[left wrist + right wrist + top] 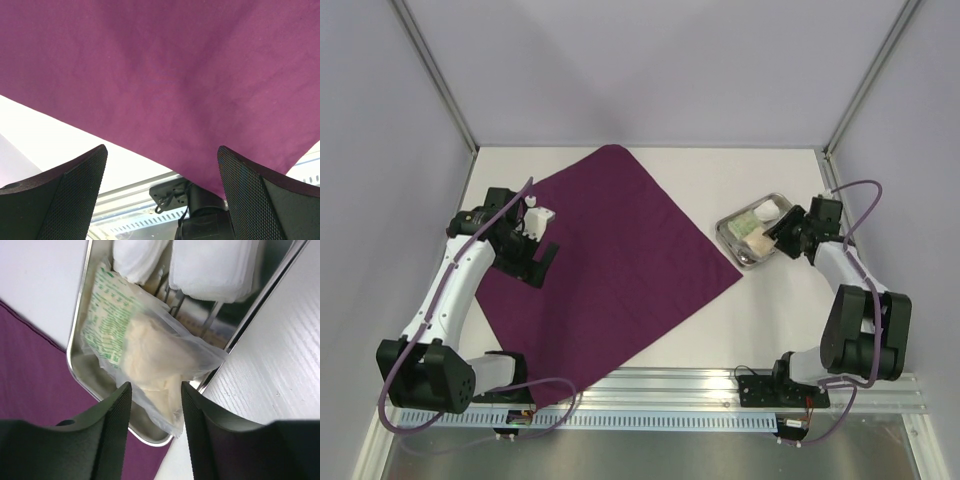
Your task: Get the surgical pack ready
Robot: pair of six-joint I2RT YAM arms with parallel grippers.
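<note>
The large deep-purple fabric cloth [610,260] lies spread flat as a diamond on the white worktop [770,330]. Just off its right corner sits the small rectangular steel tray [95,382], holding white gauze squares [210,265], a flat packet printed in green [102,325] and a puffy clear packet with a cream wad inside [155,360]. The right pincer [153,387] hangs over the tray's near end with its jaws about halfway apart and the clear packet's lower end in the gap. Whether they press it I cannot tell. The left pincer [162,150] hovers over the cloth's left side, spread wide and holding nothing. The packet looks light, slick and crushable, so a pinch on its flat sealed margin should hold better than one on the bulge. The cloth is limp and will drape, so a corner or edge is the place to take it. The tray is stiff and shiny and probably best gripped across its rim.
</note>
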